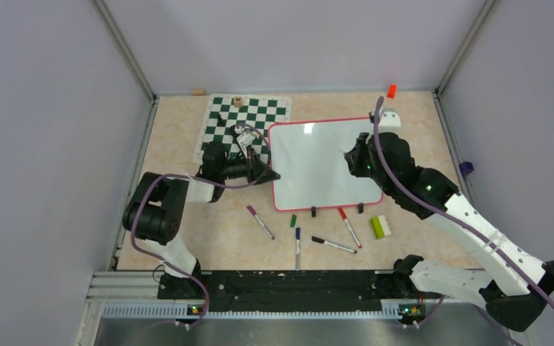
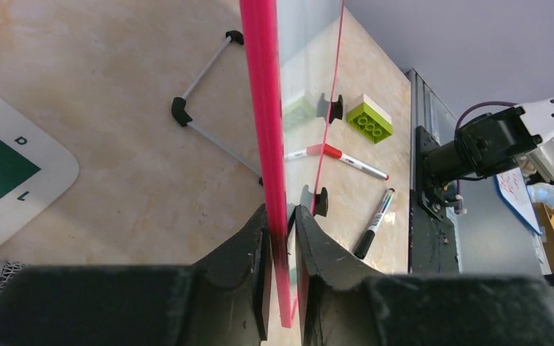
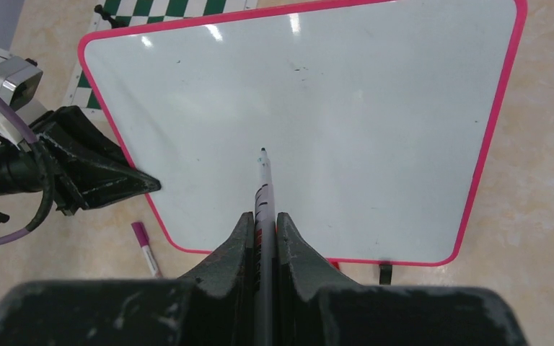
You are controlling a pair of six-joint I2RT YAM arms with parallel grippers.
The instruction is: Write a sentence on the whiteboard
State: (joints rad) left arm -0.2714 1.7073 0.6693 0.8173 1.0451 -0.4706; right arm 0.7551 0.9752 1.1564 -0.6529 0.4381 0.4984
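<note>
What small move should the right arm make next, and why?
Probably lower the marker tip onto the whiteboard and begin the first letter. The board looks blank, the right gripper is shut on the marker with its tip over the surface, and the left gripper clamps the board's edge.

The left arm (image 1: 160, 209) and right arm (image 1: 469, 216) have black joints, white shells, purple cables (image 1: 138, 241), green lights (image 1: 428, 189).

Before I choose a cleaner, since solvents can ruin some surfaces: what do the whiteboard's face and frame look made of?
Face: smooth glossy white coating, perhaps melamine or enamel; bright glare spots show on it. Frame: likely moulded plastic; even pink-red colour, slight sheen, rounded corners.
</note>
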